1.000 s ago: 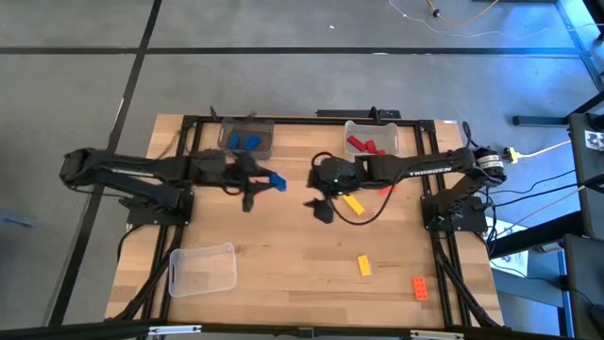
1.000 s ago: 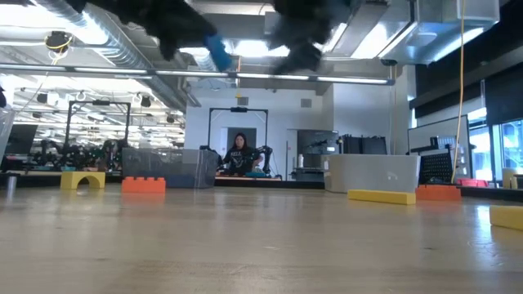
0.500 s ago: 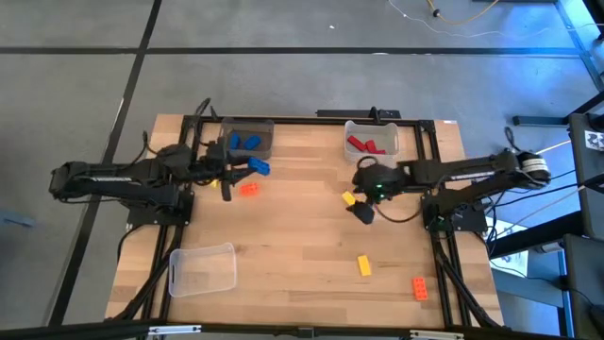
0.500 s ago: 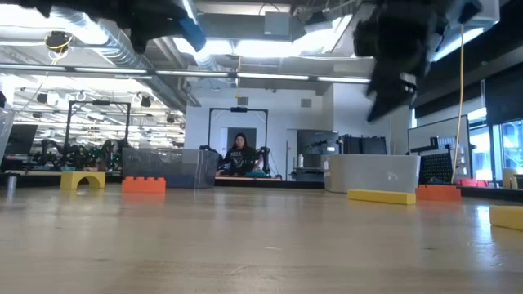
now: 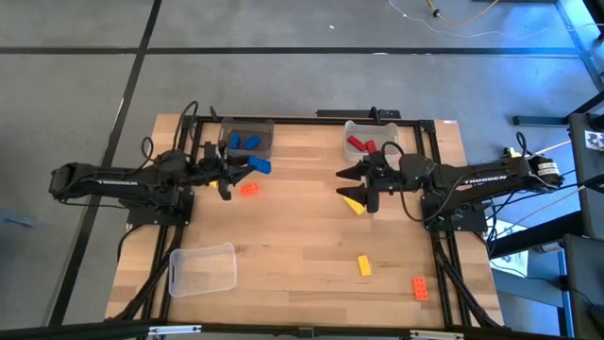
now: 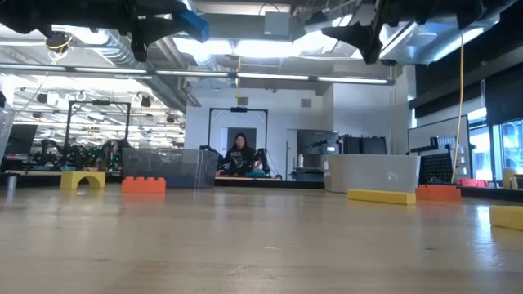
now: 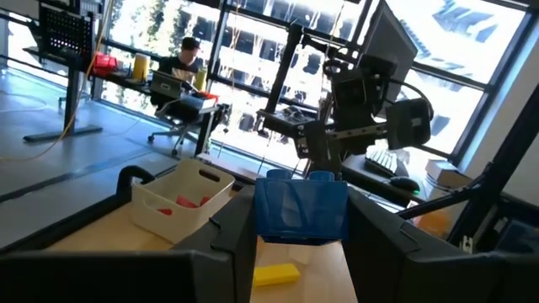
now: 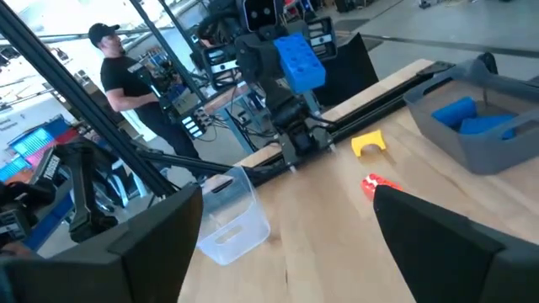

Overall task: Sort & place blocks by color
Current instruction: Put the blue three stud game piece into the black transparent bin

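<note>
Now | blue block [image 5: 260,166] | clamped in left hand [image 5: 247,167]

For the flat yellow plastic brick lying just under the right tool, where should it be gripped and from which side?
From straight above, pinching across its narrow width at mid-length. The flat yellow plastic brick lies on the wooden table, turned at an angle, with bare wood on both long sides, so the fingers would likely fit there once rotated to match. The right tool hangs open over it.
</note>
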